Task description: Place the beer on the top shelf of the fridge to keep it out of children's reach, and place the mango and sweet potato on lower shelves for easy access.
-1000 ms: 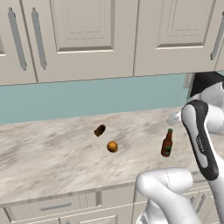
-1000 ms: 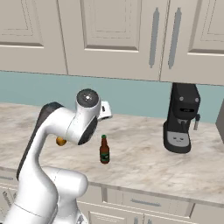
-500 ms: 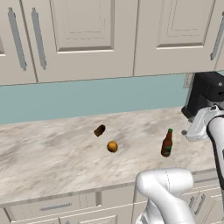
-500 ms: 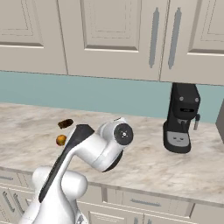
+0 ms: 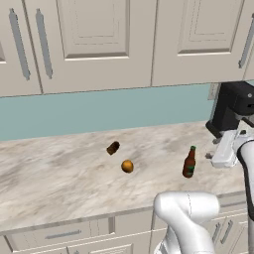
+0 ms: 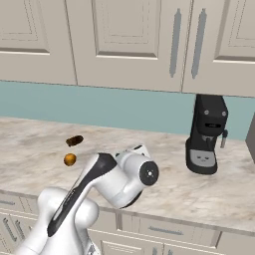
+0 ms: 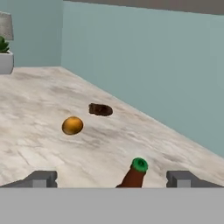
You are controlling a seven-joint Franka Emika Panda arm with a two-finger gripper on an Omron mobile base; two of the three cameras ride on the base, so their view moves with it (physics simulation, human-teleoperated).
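Note:
The beer point(image 5: 189, 162) stands upright on the marble counter point(image 5: 54, 183); in the hand view only its neck and cap point(image 7: 138, 168) show, low between my fingertips point(image 7: 41, 178). My gripper point(image 7: 111, 179) is open and level with the bottle's top, a short way to its right in the left base view, not touching it. The mango point(image 5: 127, 166) point(image 7: 72, 125) lies left of the beer. Behind it is the sweet potato point(image 5: 113, 148) point(image 7: 100, 109). In the right base view my arm hides the beer; the mango point(image 6: 69, 159) and sweet potato point(image 6: 74, 141) show. The fridge and its shelves are out of view.
A black coffee machine point(image 5: 232, 106) point(image 6: 206, 135) stands at the back of the counter, close behind my hand. Beige cupboards point(image 5: 109, 39) hang above. A potted plant point(image 7: 4, 54) stands at the counter's far end.
My arm has swung to the right and down, bringing the hand beside the beer on its right. The beer, mango and sweet potato have not moved.

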